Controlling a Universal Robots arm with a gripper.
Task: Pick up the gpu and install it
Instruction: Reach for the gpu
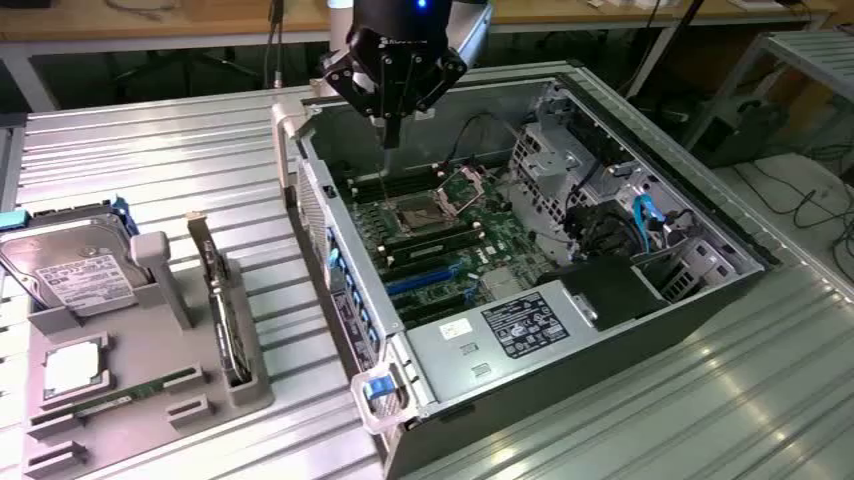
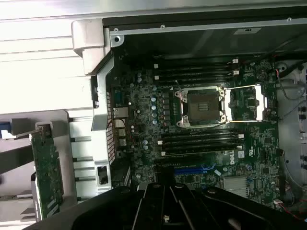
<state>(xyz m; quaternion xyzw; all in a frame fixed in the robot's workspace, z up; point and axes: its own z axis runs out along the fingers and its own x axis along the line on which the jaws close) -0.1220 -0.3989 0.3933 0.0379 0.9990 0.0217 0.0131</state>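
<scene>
The gpu [image 1: 222,305] stands on edge in a slot of the grey holder [image 1: 147,420] at the exterior view's left, its narrow metal bracket pointing up. In the wrist view the gpu [image 2: 46,175] shows its green circuit side beside the case wall. My gripper [image 1: 390,138] hangs over the open computer case [image 1: 627,330], well apart from the gpu, above the motherboard near the memory slots. Its fingers are shut together with nothing between them. The gripper [image 2: 165,179] reaches into the wrist view as a dark body over the board.
A silver hard drive [image 1: 70,265], a processor [image 1: 74,365] and a slim green RAM stick [image 1: 123,397] sit in the same holder. The motherboard has an open CPU socket [image 2: 200,106] and a blue slot [image 2: 194,168]. Cables and drive cages [image 1: 627,220] crowd the case's right side.
</scene>
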